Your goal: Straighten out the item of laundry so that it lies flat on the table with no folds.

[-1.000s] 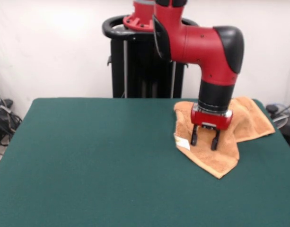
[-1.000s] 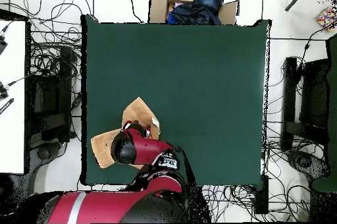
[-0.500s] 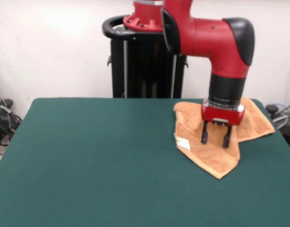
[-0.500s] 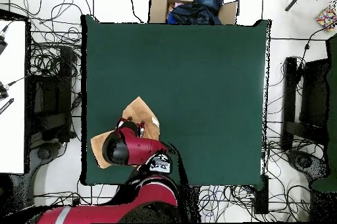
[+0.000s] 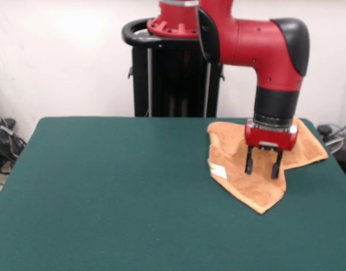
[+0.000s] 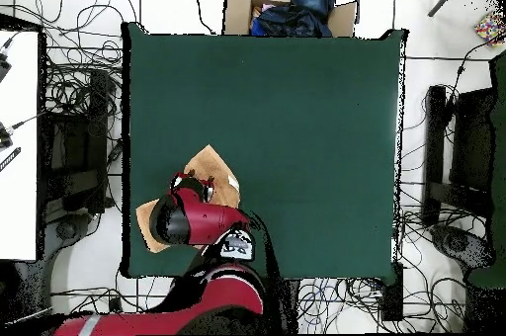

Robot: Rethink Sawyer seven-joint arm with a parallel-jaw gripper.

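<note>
You are at the reach-in step: the gripper [image 5: 262, 170] hangs spread and empty over the folded towel [image 5: 257, 192] at the table's [image 5: 105, 186] corner, so next pinch 1 folded edge.

Nubby terry towel [image 5: 240, 169] (matt), felt-like table [image 5: 116, 186], glossy arm [image 5: 263, 45]

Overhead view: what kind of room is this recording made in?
Most likely a robotics lab. A red and black robot arm works at a dark green felt-topped table holding an orange-tan terry towel, with loose cables across the white floor and a cardboard box of clothes beside the table.
</note>
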